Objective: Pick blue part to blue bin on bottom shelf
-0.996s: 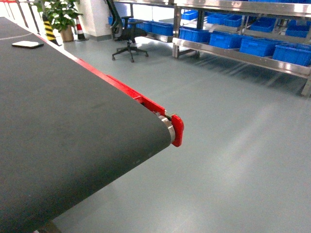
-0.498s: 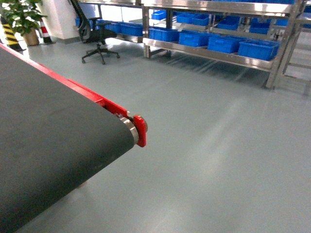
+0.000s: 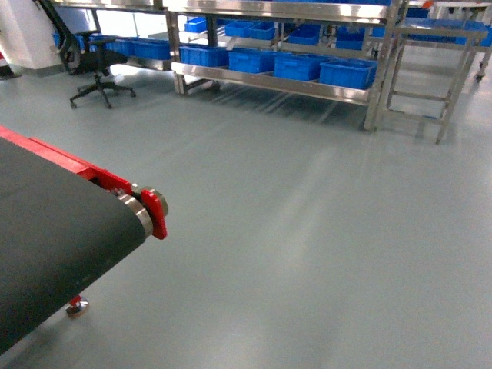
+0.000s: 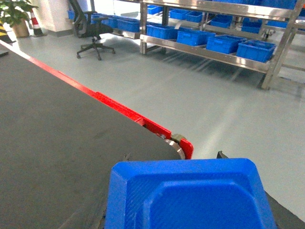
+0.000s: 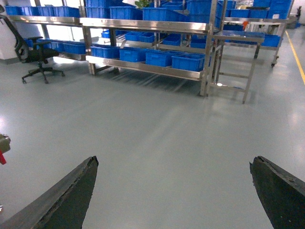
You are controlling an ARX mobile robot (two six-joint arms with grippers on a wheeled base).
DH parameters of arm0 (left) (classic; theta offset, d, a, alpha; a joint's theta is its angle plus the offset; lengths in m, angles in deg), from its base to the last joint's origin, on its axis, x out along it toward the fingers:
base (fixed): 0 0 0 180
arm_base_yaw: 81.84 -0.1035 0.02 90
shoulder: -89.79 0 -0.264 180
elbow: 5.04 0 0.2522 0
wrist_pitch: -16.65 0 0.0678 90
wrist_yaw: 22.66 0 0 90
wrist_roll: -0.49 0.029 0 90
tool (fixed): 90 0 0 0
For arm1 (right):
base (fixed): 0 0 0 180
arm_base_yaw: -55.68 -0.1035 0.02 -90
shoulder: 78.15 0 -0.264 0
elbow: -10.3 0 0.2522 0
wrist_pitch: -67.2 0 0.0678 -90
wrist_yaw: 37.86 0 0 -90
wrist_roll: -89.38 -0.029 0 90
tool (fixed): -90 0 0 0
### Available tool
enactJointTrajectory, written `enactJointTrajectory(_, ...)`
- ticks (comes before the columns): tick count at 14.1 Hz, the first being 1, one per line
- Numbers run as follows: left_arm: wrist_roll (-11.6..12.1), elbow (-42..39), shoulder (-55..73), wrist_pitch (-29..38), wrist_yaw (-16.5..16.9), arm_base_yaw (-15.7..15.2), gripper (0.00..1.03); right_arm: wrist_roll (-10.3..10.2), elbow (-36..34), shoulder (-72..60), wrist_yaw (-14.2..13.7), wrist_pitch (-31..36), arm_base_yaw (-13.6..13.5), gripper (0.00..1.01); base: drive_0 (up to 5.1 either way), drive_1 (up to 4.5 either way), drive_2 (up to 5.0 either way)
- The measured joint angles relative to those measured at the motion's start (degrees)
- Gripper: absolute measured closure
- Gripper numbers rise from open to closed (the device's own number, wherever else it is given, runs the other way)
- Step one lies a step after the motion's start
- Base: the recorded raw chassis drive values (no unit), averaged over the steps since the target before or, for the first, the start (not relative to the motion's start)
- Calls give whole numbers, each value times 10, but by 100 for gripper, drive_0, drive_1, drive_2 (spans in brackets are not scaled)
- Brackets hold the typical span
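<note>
Looks like the carry step: the blue part [image 4: 190, 195] fills the bottom of the left wrist view, apparently clamped in the left gripper, though the jaws themselves are hidden so can't tell for sure. Right gripper [image 5: 174, 191] hangs wide open and empty over bare floor. Rack [image 3: 277, 77] sits along the top of the head view, conveyor [image 3: 54, 231] lower left. Next it needs to drive over to the bottom shelf. Bins [image 3: 347, 73] there are too far off to see contents
</note>
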Motion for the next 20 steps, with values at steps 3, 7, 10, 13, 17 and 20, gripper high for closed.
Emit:
enactJointTrajectory(3,0,0,0,0,0,0,60,0,0,0,0,0,0,3,-157,-157,-157)
enactJointTrajectory(7,0,0,0,0,0,0,60,0,0,0,0,0,0,3,-161,-161,-161)
enactJointTrajectory(10,0,0,0,0,0,0,60,0,0,0,0,0,0,3,-156,-156,-156)
enactJointTrajectory(13,0,0,0,0,0,0,60,0,0,0,0,0,0,3,-164,-164,-164)
enactJointTrajectory(17,0,0,0,0,0,0,60,0,0,0,0,0,0,3,-162,-162,-162)
enactJointTrajectory(20,0,0,0,0,0,0,60,0,0,0,0,0,0,3,-157,-157,-157)
